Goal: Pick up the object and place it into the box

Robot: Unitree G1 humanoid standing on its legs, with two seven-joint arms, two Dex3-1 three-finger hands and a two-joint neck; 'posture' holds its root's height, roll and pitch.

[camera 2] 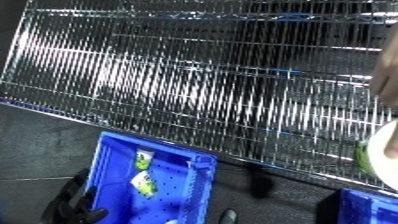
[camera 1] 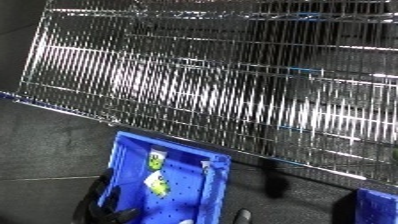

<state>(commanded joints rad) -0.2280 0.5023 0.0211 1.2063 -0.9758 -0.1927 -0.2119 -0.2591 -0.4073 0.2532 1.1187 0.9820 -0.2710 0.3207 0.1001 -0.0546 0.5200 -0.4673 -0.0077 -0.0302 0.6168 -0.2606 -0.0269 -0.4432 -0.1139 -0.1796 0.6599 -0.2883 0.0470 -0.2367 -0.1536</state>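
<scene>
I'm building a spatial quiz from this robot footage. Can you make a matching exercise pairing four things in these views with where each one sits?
Things:
1. wire shelf
2. green-and-white packets
3. second blue bin
4. white-and-green round object

Places:
A. lower right corner
B. inside the blue bin at lower left
C. right edge of the right eye view
D. across the whole upper part

Pairs: 1-D, 2-B, 3-A, 4-C
</scene>
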